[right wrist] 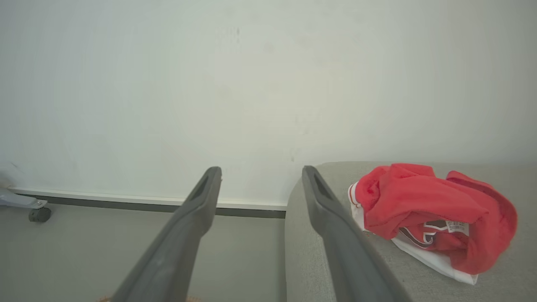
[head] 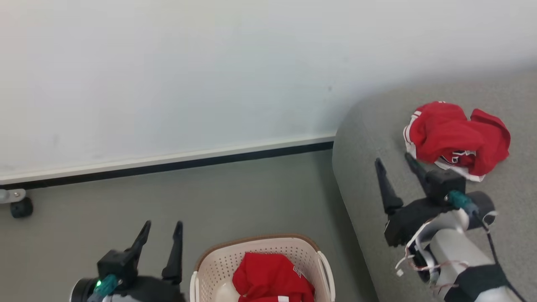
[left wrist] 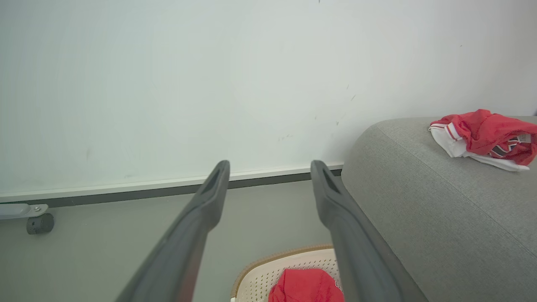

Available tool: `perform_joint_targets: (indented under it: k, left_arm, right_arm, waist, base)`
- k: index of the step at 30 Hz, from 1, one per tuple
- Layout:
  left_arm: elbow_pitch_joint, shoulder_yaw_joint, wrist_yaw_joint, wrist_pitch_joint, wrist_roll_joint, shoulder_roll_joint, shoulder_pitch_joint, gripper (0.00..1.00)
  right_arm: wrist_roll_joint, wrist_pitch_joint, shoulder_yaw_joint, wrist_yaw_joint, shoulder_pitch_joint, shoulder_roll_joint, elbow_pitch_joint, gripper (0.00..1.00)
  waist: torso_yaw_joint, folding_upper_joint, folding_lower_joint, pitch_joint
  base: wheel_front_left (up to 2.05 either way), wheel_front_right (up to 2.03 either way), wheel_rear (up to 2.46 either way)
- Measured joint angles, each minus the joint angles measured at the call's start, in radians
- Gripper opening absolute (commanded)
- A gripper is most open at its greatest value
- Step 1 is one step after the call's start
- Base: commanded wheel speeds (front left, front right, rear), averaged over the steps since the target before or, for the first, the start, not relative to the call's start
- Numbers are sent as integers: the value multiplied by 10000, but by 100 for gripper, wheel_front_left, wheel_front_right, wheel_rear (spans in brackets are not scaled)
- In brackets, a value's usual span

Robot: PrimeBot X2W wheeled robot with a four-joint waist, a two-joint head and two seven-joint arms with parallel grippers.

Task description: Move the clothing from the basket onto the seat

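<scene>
Hovering near seat [head: 361,138] edge, right claw [head: 392,158] spread wide, empty; red garment [head: 453,138] just ahead. Left claw [head: 163,223] spread, empty, over floor [head: 251,193]; basket [head: 251,240] just beside.

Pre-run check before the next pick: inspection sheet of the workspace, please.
Surface: grey seat, woven fabric.
Job's things: first garment, red, crumpled on the seat; second garment, red, in the basket on the floor.
Clutter: nothing seen.
Pincers: left pincer open beside the basket; right pincer open over the seat, short of the first garment.
Cables: black cable and loose white wires at the right wrist.
Surroundings: white wall, dark baseboard, caster wheel at far left.
</scene>
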State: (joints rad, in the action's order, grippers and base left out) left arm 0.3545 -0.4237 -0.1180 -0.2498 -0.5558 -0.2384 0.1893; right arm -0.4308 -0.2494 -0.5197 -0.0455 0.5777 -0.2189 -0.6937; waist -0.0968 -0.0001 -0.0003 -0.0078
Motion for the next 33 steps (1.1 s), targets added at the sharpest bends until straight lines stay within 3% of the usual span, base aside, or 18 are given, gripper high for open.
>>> perform_joint_targets:
  k: [15,33]
  left_arm:
    - [-899,1482,-61,-2,683,-79,-2288,100]
    - [-1682,2568,-63,-2,1576,546,-3457,100]
  right_arm:
    - [113,-2,449,-608,-2871,69,2491,100]
    - [548,0,1333,-777,-5229,-188,4316,100]
  waist:
    - [307,0,2,-591]
    - [368,1,3,-820]
  base:
    - [0,0,0]
    - [0,0,0]
